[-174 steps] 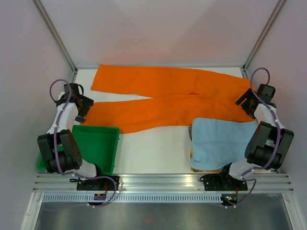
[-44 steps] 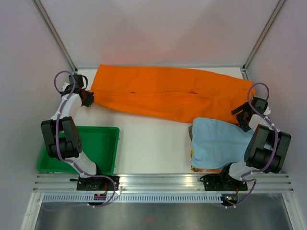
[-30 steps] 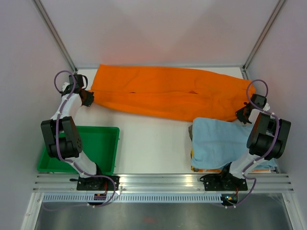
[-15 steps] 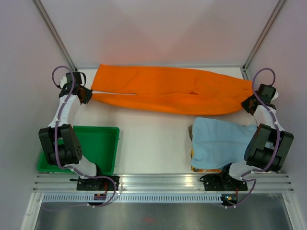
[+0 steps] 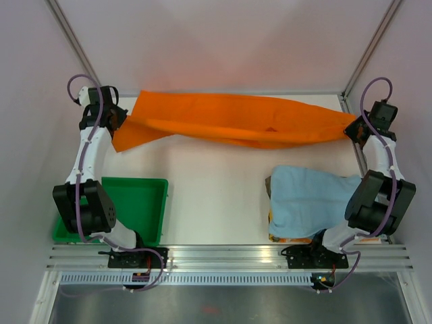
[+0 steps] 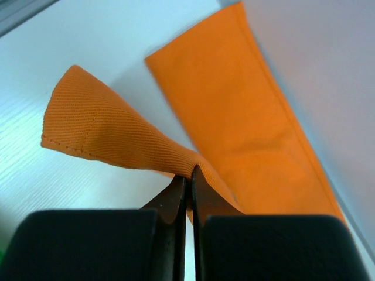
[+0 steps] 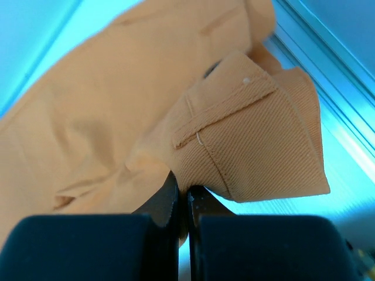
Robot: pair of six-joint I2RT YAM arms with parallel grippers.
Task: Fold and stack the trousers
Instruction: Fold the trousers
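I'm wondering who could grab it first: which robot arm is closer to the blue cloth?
Right. The right arm pinches the orange trousers in its jaws just beyond the blue cloth's far right corner. The left arm pinches them far to the left, beyond the green tray.

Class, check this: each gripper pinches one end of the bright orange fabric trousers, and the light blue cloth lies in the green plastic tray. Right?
No: the top external view shows the light blue cloth on the white table, apart from the green plastic tray. The left gripper and right gripper each pinch an end of the bright orange fabric trousers.
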